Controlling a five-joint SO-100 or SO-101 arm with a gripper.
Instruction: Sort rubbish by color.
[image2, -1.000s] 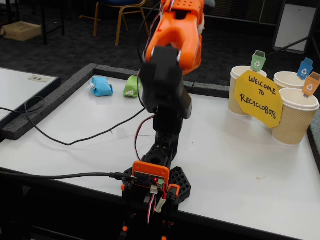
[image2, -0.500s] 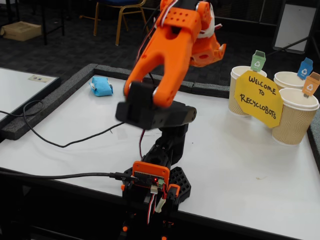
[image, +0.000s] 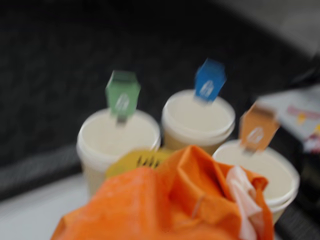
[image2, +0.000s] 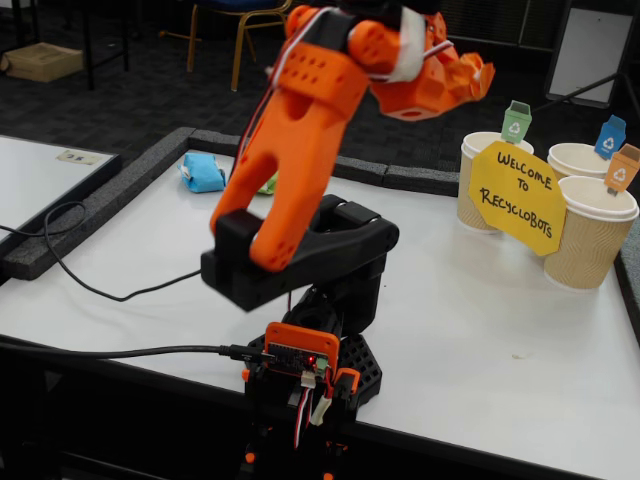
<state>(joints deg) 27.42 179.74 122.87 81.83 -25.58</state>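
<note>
Presently, the orange wad (image: 185, 200) is seen pinched in the gripper (image2: 478, 80), raised short of the cups (image: 118, 140). Being light, soft crumpled paper, it deforms readily and is best clamped across its bulk. Both views show the wad and tag colours; the fixed view alone shows the blue wad (image2: 203, 172) on the table (image2: 480, 330).

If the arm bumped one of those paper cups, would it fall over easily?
Probably. The cup with the orange tag looks like thin paper and appears empty in the wrist view, so it is likely light. It is tall and narrows toward its base, so a knock near the rim would likely tip it rather than slide it.
</note>
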